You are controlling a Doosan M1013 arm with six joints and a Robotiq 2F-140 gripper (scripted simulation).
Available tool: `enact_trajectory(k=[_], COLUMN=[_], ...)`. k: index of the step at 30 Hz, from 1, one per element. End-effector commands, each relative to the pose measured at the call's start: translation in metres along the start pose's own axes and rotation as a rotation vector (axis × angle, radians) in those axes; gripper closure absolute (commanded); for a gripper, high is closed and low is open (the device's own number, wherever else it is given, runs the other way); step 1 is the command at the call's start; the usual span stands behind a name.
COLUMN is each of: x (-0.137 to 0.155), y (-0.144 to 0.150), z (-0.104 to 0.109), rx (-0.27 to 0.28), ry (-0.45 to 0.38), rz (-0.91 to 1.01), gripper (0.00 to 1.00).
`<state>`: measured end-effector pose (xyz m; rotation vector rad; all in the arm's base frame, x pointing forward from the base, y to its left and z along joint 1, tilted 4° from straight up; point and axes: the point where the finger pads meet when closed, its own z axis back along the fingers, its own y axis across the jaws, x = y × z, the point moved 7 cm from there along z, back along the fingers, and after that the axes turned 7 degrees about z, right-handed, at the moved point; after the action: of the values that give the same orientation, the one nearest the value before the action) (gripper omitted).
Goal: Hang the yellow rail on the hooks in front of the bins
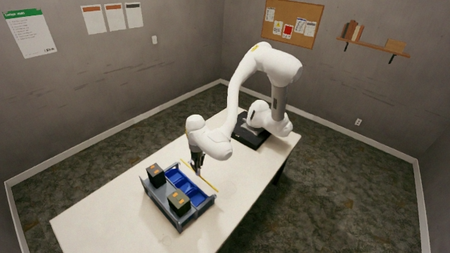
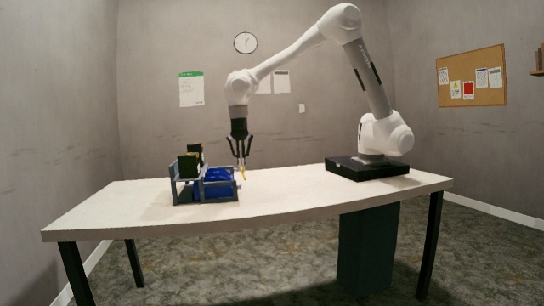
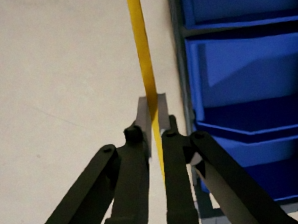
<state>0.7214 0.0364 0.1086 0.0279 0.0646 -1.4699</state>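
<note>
While the gripper (image 3: 157,137) was pinched nearly shut on the rail (image 3: 141,50) beside the bins (image 3: 246,76), any lengthwise offset risked landing an end atop a plate.

Thin yellow rail (image 3: 147,76), level, beside blue bins (image 3: 240,76)

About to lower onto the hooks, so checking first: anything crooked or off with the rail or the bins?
Nothing stands out. The gripper pinches the yellow rail, which runs parallel beside the blue bins.
</note>
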Motion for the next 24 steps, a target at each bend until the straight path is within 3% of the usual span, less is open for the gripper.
enact_trajectory(k=[1, 24], x=[0.000, 0.001], y=[0.000, 0.012], z=[0.000, -0.003], rx=[0.000, 0.000], ry=[0.000, 0.000], rz=[0.000, 0.000], gripper=[0.90, 0.90])
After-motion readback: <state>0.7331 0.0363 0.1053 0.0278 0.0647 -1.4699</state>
